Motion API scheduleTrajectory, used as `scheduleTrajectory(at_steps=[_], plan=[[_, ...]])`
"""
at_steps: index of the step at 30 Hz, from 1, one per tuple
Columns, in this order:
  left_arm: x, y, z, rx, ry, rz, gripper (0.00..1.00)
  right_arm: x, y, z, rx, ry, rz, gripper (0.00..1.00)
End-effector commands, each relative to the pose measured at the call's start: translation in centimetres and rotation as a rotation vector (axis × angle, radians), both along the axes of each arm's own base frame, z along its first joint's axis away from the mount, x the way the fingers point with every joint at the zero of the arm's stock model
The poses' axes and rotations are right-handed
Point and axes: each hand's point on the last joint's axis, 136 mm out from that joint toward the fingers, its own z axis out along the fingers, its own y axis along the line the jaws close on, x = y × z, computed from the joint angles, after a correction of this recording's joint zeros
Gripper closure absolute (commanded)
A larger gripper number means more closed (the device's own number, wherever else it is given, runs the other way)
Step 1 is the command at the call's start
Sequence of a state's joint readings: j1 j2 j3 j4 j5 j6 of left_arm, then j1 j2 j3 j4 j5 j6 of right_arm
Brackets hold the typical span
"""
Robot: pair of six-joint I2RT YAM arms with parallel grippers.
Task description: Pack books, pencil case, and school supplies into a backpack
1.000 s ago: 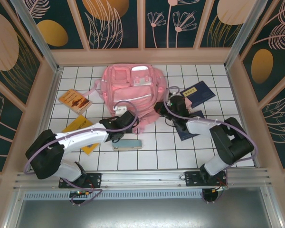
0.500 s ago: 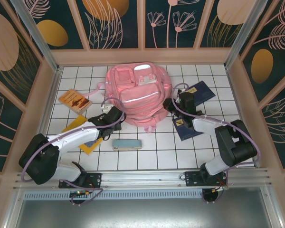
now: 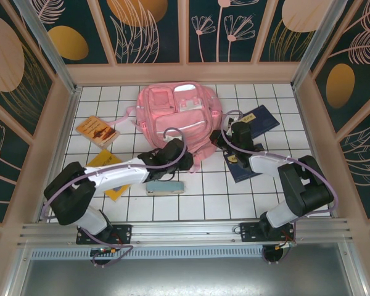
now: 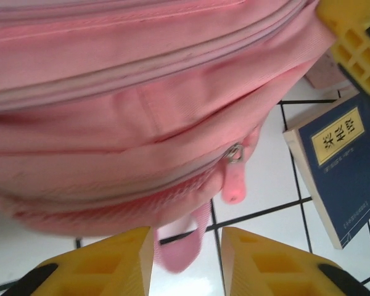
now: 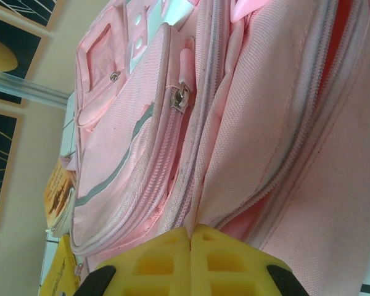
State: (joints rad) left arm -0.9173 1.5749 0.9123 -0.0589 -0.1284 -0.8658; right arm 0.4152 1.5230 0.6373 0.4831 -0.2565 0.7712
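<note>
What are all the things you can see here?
backpack: one, pink, back middle of the table
orange book: one, back left
yellow book: one, left, partly under an arm
far navy book: one, back right
near navy book: one, right, partly under the other arm
pencil case: one, pale blue, in front of the backpack
table: one, white tiles
walls: dark, with flower drawings, all around
left gripper: yellow fingers, open, at the backpack's near edge
right gripper: yellow fingers, closed on the backpack's fabric
</note>
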Motion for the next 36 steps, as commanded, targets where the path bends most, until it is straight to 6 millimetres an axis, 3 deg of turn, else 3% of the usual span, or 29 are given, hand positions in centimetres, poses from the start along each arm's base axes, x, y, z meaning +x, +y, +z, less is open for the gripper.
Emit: scheduleTrajectory(at_steps=[1,7,11,24,36], plan=[[0.9,-2.5,1.0,-0.043,-0.018,-0.004,0.63,0.0,0.9,2.9,0.051,-0.1,0.033,1.0],[1.3,-4.4,-1.2,0.104,-0.005,-0.018,0.67,-0.1,0.9,2.8,0.05,-0.099,0.035,1.0],[1.3,-3.5,-2.9,0.228,0.024,0.013,0.68,-0.1,0.9,2.9,0.052,-0.102,0.037,1.0],[1.2,-1.7,-3.5,0.484,-0.031,0.08,0.65,-0.4,0.9,2.8,0.061,-0.106,0.041,1.0],[1.4,-1.7,-4.8,0.551,-0.037,0.078,0.67,-0.5,1.0,2.6,0.067,-0.104,0.043,1.0]])
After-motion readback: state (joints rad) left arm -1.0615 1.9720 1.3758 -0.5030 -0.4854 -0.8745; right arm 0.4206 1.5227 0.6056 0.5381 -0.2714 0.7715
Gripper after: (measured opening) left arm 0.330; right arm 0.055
